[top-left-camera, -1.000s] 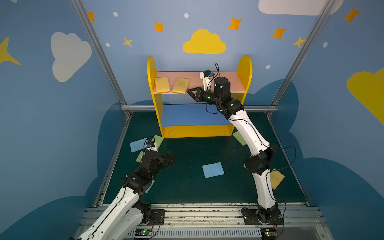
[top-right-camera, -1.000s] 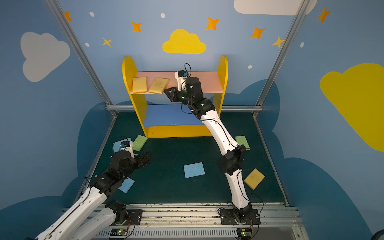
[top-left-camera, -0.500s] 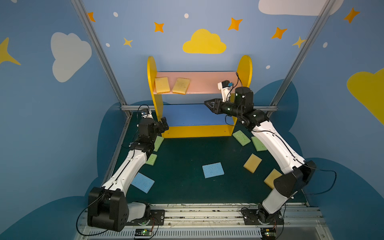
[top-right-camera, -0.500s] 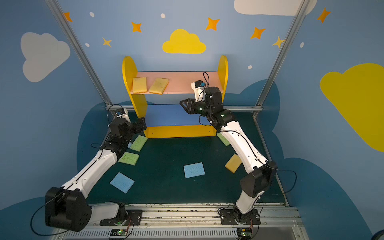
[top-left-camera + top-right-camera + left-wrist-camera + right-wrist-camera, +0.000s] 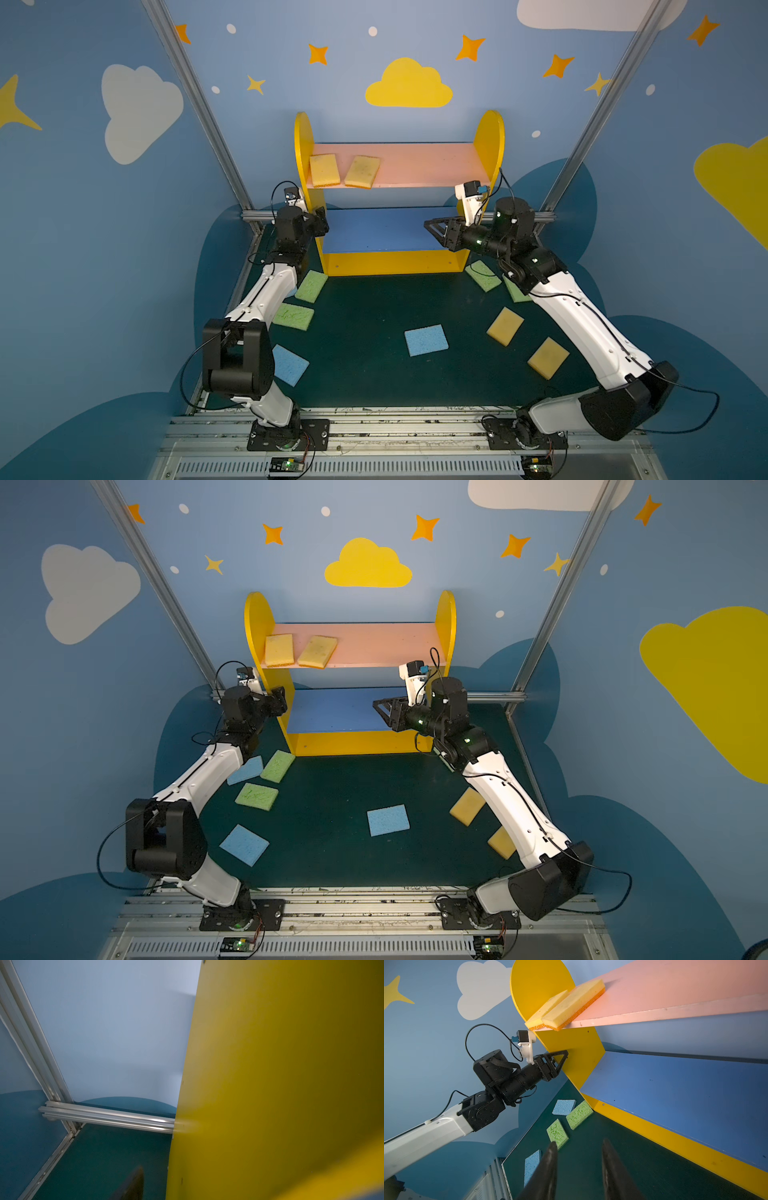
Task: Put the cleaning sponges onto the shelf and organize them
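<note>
Sponges point(image 5: 324, 170), two yellow on pink board point(image 5: 424, 164) of shelf point(image 5: 490, 137), right fingers point(image 5: 549, 1167) apart

— Can you tell how the left gripper's point(image 5: 321, 219) jaws stand?
— Yes, partly open and closing. The left wrist view shows one blurred dark fingertip point(image 5: 134, 1184) at six o'clock, cut off by the edge. The shelf's point(image 5: 270, 1084) side panel, out of focus, fills the right half.
— And the sponges?
— In a top view the right arm covers part of a green sponge point(image 5: 513, 293), four o'clock from the shelf. In another, it hides half a yellow sponge point(image 5: 500, 844), and the left arm overlaps a light blue sponge point(image 5: 248, 771) at eight o'clock.
</note>
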Motion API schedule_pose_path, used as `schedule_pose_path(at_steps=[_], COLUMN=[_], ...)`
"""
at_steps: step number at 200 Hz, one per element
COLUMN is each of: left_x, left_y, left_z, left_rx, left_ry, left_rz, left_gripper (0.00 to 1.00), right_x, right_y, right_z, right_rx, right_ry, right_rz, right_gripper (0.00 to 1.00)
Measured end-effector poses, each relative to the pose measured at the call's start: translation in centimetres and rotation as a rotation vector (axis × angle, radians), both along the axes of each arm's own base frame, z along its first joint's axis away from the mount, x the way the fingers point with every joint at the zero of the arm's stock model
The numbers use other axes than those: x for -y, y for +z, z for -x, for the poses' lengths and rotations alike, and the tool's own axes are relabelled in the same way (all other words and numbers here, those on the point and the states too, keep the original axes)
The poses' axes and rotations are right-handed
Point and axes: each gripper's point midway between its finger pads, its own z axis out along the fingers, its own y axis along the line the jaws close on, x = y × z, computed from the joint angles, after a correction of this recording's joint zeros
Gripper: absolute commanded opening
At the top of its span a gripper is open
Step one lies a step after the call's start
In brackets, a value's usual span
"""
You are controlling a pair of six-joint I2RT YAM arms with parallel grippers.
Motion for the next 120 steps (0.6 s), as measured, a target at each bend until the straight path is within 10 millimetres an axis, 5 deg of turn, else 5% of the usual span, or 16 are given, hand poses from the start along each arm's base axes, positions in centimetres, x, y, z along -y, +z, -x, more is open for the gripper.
schedule_pose_path(at_steps=[48, 120], left_x=[0.22, 0.79], left_y=[0.83, 0.86], left_z=[-0.27, -0.15], left_rx=[0.039, 0.046], left_ry=[-0.019, -0.027], left_rz=[0.013, 0.034], left_gripper=[0.3, 0.14], right_x=[0.26, 0.29], right_y=[0.09, -0.49], right_z=[-0.2, -0.5], right_rx=[-0.01, -0.034], right_ry=[0.0, 0.013], right_rz=[-0.016, -0.023], right_gripper=[0.37, 0.43])
